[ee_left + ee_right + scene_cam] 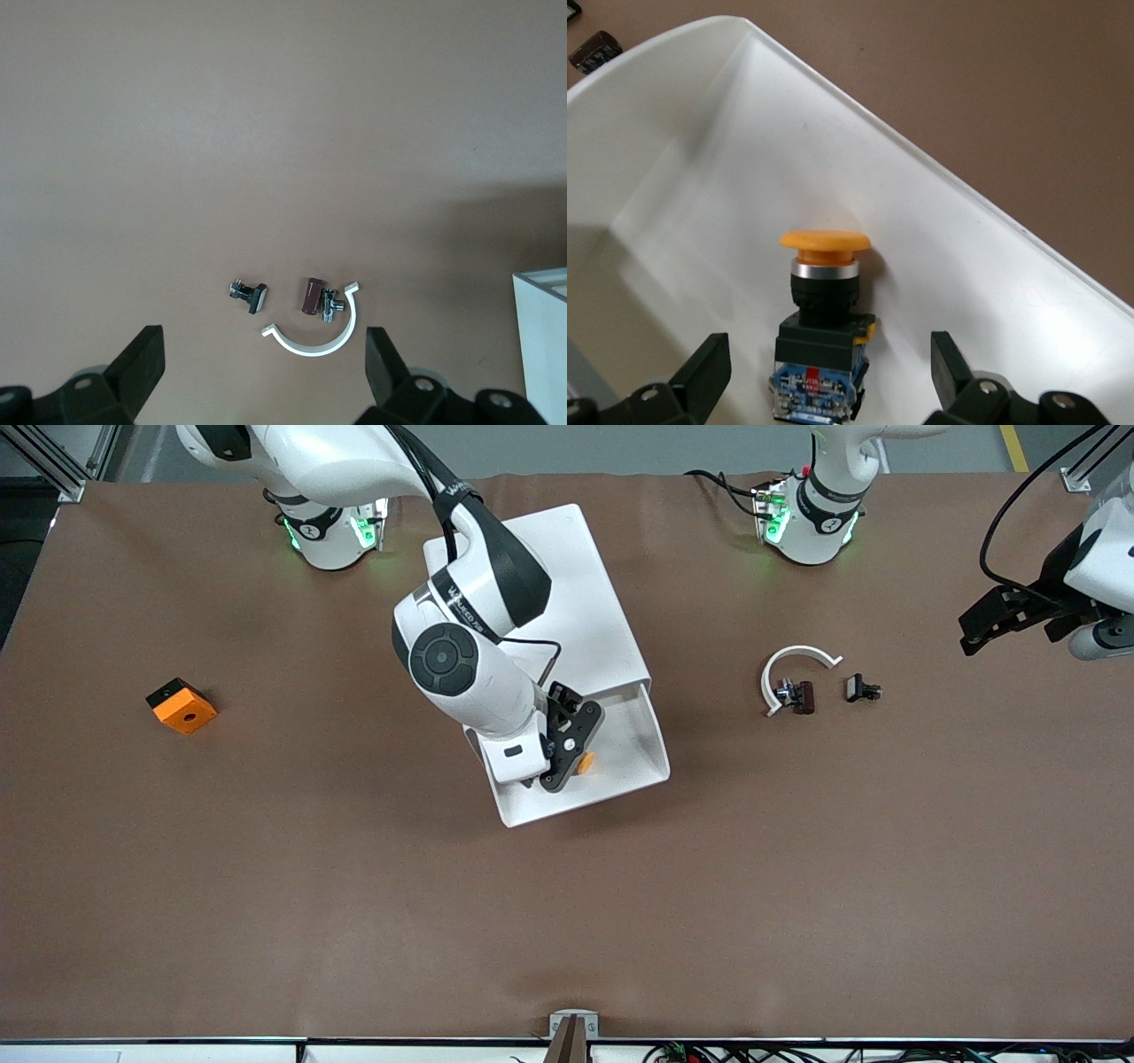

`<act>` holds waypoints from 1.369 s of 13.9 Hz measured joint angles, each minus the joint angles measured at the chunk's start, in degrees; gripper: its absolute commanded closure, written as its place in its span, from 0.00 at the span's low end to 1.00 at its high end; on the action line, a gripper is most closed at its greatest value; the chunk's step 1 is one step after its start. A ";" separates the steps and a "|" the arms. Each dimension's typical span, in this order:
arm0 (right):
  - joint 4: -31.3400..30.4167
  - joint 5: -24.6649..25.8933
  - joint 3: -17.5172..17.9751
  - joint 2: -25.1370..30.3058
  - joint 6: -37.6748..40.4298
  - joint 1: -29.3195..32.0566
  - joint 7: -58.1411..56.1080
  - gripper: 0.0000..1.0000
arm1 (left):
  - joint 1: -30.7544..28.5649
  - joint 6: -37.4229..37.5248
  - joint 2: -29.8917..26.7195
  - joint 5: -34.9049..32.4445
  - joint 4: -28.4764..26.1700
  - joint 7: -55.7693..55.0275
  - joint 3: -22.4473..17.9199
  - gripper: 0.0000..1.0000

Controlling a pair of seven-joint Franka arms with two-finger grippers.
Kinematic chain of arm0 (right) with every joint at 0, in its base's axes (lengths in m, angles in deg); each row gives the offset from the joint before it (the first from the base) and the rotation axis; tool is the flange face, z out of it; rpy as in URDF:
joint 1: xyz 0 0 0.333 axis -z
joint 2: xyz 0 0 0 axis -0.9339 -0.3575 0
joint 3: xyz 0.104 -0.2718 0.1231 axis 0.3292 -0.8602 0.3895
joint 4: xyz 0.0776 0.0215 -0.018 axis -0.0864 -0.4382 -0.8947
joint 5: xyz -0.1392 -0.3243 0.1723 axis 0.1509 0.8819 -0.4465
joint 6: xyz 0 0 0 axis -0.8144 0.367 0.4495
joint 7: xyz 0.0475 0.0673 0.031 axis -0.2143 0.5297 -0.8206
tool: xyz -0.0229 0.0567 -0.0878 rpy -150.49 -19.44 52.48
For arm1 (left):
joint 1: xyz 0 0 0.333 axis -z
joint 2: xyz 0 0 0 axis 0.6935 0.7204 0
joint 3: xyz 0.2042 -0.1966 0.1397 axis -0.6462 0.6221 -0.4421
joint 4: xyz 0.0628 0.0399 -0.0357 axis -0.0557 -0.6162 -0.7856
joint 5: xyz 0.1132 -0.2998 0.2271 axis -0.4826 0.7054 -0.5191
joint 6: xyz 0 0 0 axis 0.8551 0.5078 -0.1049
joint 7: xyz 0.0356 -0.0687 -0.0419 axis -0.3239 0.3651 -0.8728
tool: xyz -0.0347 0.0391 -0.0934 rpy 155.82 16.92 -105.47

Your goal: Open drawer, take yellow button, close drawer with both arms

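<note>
The white drawer (640,746) stands pulled out of the white cabinet (585,593) toward the front camera. The button (585,762), with an orange cap and a black-blue body, lies in the drawer. My right gripper (565,757) reaches down into the drawer. In the right wrist view the gripper (831,365) is open, with a finger on each side of the button's body (822,345) and a gap on both sides, over the drawer's floor (700,150). My left gripper (974,633) waits open above the table at the left arm's end, and it shows open in the left wrist view (266,365).
An orange square block (182,705) with a hole lies toward the right arm's end. A white curved clip (795,666), a brown part (802,695) and a small black part (861,689) lie beside the cabinet toward the left arm's end; the clip also shows in the left wrist view (319,343).
</note>
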 measured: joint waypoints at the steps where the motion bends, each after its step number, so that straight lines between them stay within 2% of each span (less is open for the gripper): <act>1: 0.00 0.00 0.00 -0.01 0.03 0.02 0.21 0.00 | 0.02 -0.25 -0.04 0.00 -0.32 0.00 0.23 0.00; 2: -0.01 0.00 0.00 -0.01 0.07 0.02 0.52 0.09 | 0.02 -0.40 -0.04 0.01 -0.53 0.00 0.48 0.00; 3: 0.00 0.00 0.00 -0.01 0.12 0.02 0.73 0.32 | 0.02 -0.46 -0.04 0.01 -0.63 0.00 0.65 0.00; 4: 0.02 -0.09 0.04 0.08 0.26 0.01 0.91 0.46 | 0.02 -0.50 -0.04 0.01 -0.67 0.00 0.69 0.00; 5: 0.01 -0.09 0.05 0.14 0.38 -0.03 1.00 0.65 | 0.02 -0.54 -0.04 0.01 -0.71 0.01 0.70 0.00; 6: 0.04 -0.18 0.08 0.19 0.42 -0.04 1.02 0.76 | 0.02 -0.57 -0.04 0.02 -0.80 0.02 0.72 0.00; 7: 0.05 -0.26 0.19 0.50 0.78 -0.08 1.03 0.82 | 0.02 -0.60 -0.03 0.02 -0.95 0.03 0.74 0.00; 9: 0.05 -0.29 0.41 1.04 1.35 -0.39 1.36 0.53 | 0.00 -0.84 0.00 0.03 -1.21 0.03 0.75 0.00; 10: 0.05 -0.30 0.57 1.26 1.67 -0.66 2.18 0.44 | -0.02 -1.17 0.01 0.03 -1.33 0.03 0.75 0.00; 14: 0.00 -0.26 0.44 0.74 0.43 -1.23 4.88 0.23 | -0.04 -2.94 0.72 0.03 -1.64 0.03 0.75 0.00; 16: 0.01 -0.26 0.44 0.68 0.19 -1.30 5.03 0.23 | -0.04 -3.18 0.98 0.03 -1.64 0.03 0.75 0.00; 17: 0.00 -0.23 0.43 0.49 -0.29 -1.36 5.03 0.26 | -0.03 -3.19 0.99 0.03 -1.64 0.03 0.75 0.00; 19: 0.02 -0.23 0.44 0.42 -0.57 -1.49 5.04 0.39 | -0.04 -3.19 0.99 0.03 -1.67 0.03 0.75 0.00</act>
